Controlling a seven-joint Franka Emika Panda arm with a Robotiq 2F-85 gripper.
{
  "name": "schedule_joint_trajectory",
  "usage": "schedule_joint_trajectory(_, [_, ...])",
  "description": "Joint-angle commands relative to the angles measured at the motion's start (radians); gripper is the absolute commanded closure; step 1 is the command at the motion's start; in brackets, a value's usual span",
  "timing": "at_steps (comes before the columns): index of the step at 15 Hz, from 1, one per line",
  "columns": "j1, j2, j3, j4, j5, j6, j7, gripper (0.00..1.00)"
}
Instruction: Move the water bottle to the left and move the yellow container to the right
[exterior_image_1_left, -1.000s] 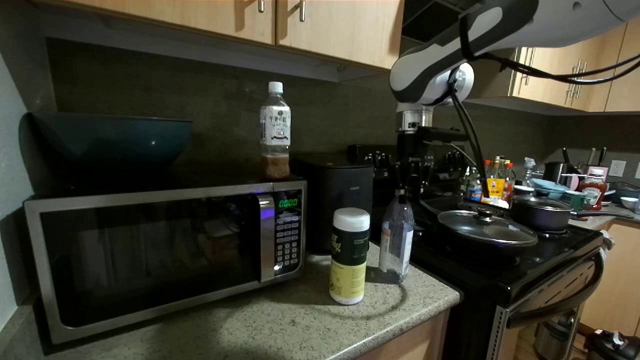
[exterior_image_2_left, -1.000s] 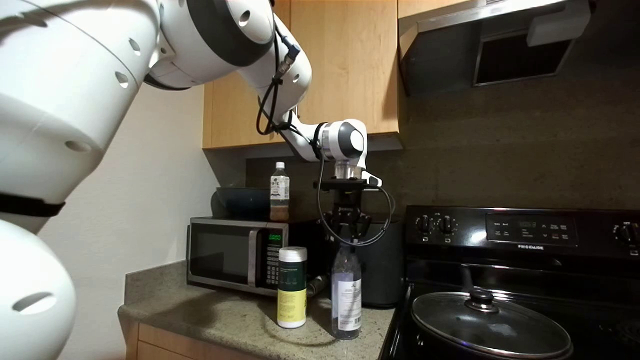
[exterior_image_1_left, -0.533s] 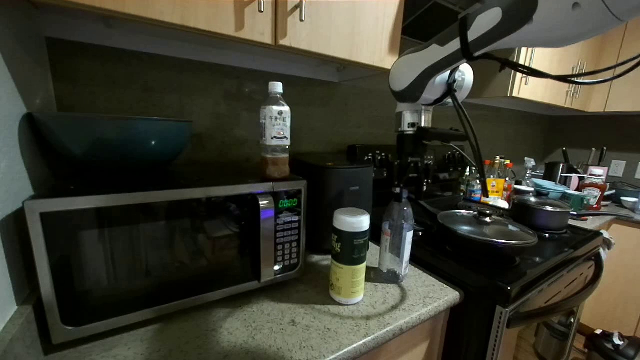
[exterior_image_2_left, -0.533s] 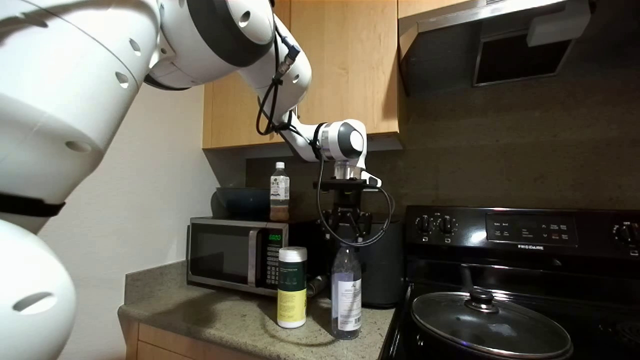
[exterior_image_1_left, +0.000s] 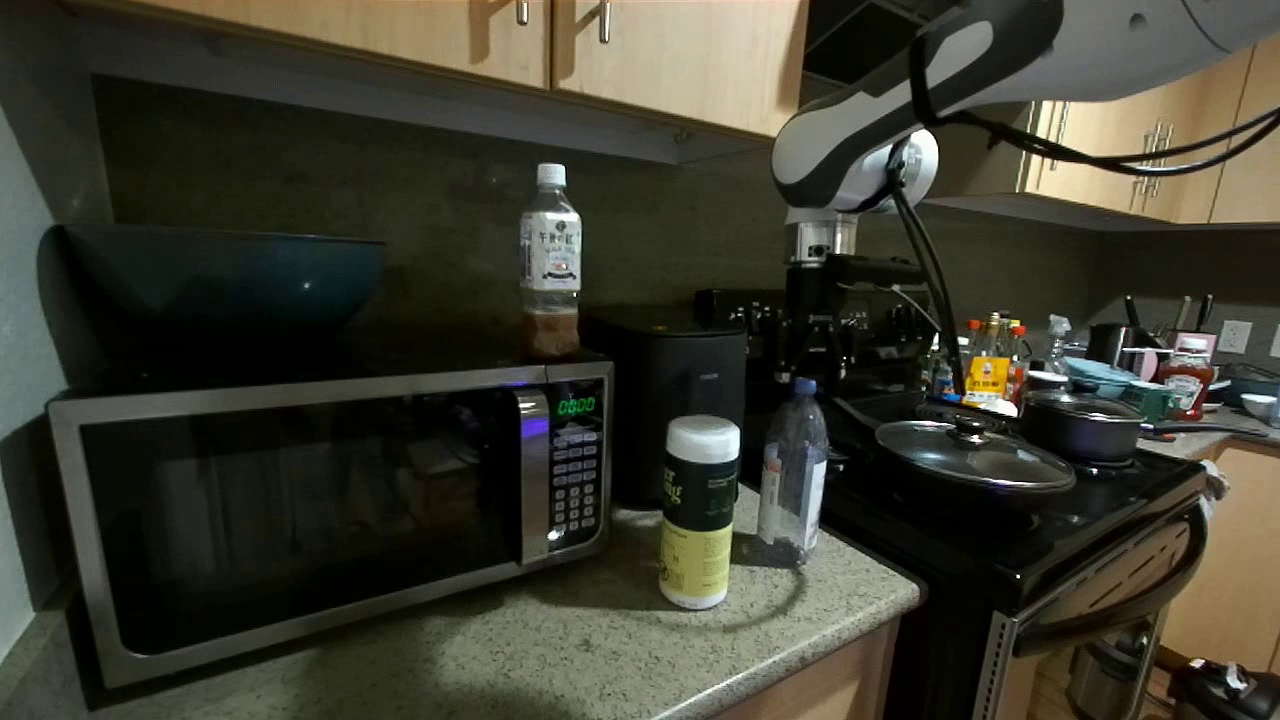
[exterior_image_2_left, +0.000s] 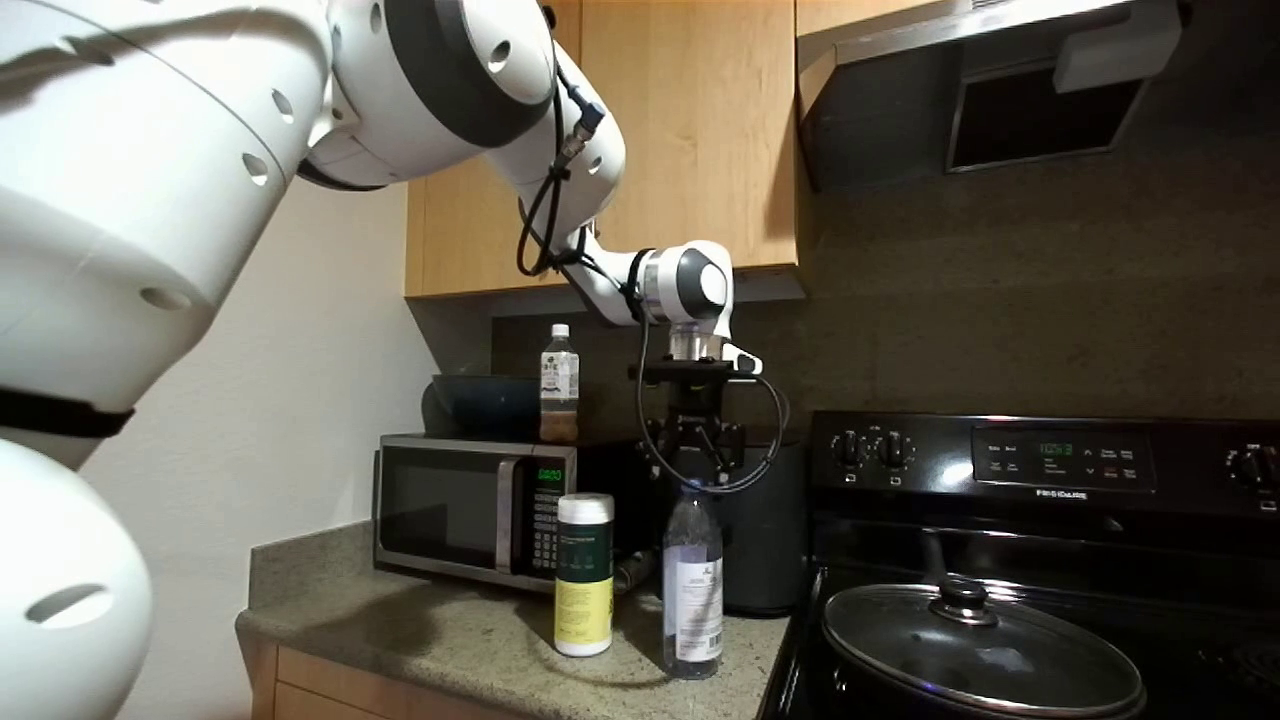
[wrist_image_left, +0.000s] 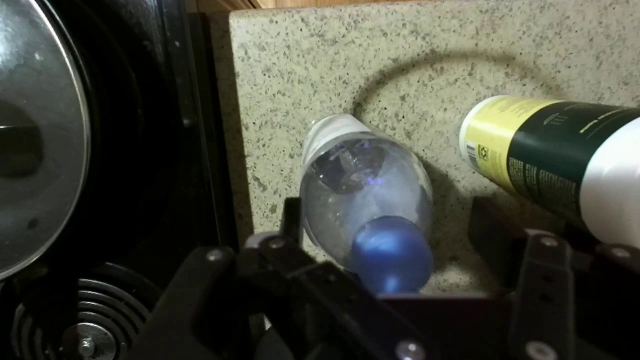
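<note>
Wrist view, looking down: the claw (wrist_image_left: 391, 225) projects from six o'clock, its jaws spread wide, fingers (wrist_image_left: 291, 220) to either side of the blue cap (wrist_image_left: 392, 255) of a clear plastic water bottle (wrist_image_left: 367, 175). Gaps show on both sides, so it holds nothing. The bottle stands upright on the speckled countertop (wrist_image_left: 320, 55), with the black stove (wrist_image_left: 170, 165) toward nine o'clock. A white-lidded, yellow-and-green canister (wrist_image_left: 545, 150) stands toward three o'clock; in both exterior views it is at about nine o'clock from the bottle, near but not touching.

The bottle's half of the task seems to be in hand, though whether the claw is there to grip or to release cannot be told. If the bottle has yet to go left, the next move calls for lowering the claw around its neck and closing gently. If it is already placed, the claw needs to rise straight, clear of the cap so nothing tips, then head for the canister.

In an exterior view, the white arm (exterior_image_2_left: 370, 110) reaches from ten o'clock, bends at the wrist and points the claw straight down toward six o'clock, its tips level with the cap's top or just above; which of the two is unclear.
</note>
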Motion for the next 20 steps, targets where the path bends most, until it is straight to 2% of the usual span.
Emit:
schedule_joint_trajectory(1, [-0.013, 0.024, 0.008, 0.026, 0.002, 0.013, -0.030, 0.45])
schedule_joint_trajectory(7, [-0.013, 0.032, 0.009, 0.039, 0.000, 0.015, -0.030, 0.83])
schedule_joint_trajectory(11, [-0.007, 0.028, 0.007, 0.041, -0.006, 0.004, -0.012, 0.88])
schedule_joint_trajectory(20, [0.057, -0.085, 0.026, 0.101, -0.042, -0.078, 0.071, 0.88])
